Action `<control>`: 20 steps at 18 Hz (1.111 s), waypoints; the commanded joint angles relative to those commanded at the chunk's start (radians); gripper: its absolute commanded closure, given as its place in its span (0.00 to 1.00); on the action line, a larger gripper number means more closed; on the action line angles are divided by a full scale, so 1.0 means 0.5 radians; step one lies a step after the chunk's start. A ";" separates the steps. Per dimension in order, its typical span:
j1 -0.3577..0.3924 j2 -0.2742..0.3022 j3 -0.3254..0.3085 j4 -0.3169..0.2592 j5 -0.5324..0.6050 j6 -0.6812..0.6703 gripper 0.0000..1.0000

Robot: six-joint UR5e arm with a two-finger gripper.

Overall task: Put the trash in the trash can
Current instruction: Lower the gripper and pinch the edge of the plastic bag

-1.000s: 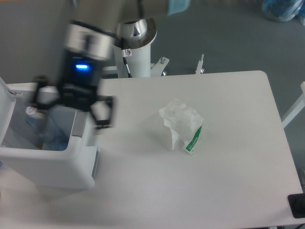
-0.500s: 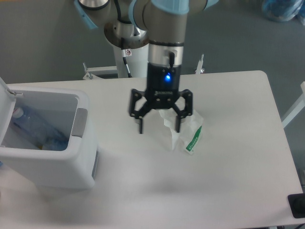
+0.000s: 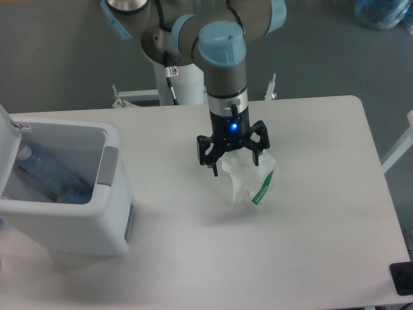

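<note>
Clearly the wrapper is the piece left to move: a crumpled, translucent white film with a green strip along its right edge, lying a little right of the middle of the table. I judge it very light and soft, with no stiffness to push against, likely to collapse and slide under a pinch, so it needs no care for breakage but does need a full bite. The best hold looks to be the raised, bunched upper part of the crumple, where several folds stack up, rather than the flat green-striped end nearer the camera. My gripper hangs directly over that far, upper part, fingers spread wide and pointing down, 1 on the left of the crumple and 1 in front of its right part, holding nothing. The fingertips are still well above the film and the table, touching neither. The bottle, crushed clear bluish plastic with a white cap, already lies inside the trash can, which stands well apart at the left edge of the table with its lid hinged up.
</note>
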 joint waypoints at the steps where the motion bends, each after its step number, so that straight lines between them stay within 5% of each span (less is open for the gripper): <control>1: -0.034 0.000 -0.012 -0.003 0.031 0.043 0.00; 5: -0.095 -0.003 -0.123 -0.043 0.111 0.086 0.00; 20: -0.157 -0.150 -0.160 -0.114 0.289 0.105 0.03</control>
